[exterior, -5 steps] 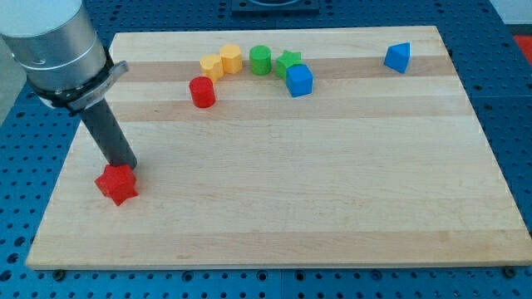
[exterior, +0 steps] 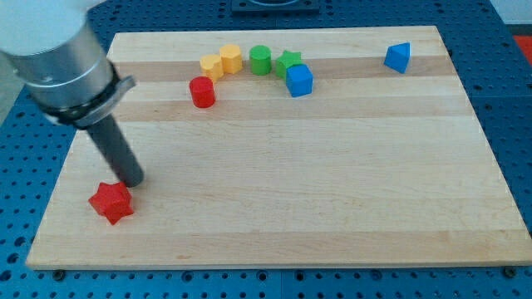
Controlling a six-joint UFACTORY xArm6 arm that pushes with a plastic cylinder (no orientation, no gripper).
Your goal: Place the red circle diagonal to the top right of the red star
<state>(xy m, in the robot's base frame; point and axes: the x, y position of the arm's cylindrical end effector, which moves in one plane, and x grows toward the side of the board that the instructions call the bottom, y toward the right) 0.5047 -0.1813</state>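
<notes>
The red star (exterior: 111, 202) lies near the board's bottom left corner. The red circle (exterior: 201, 91) stands far up and to the right of it, in the upper left part of the board. My tip (exterior: 133, 181) rests on the board just above and to the right of the red star, close to its upper right edge. The dark rod slants up to the left into the grey arm body.
Two yellow blocks (exterior: 220, 62), a green cylinder (exterior: 261, 60), a green star (exterior: 288, 61) and a blue cube (exterior: 298, 80) cluster right of the red circle. A blue block (exterior: 398, 56) sits at the top right. The wooden board (exterior: 332, 183) lies on a blue perforated table.
The red star has slid a little down and to the left. My tip has moved slightly right and down and now stands at the star's upper right.
</notes>
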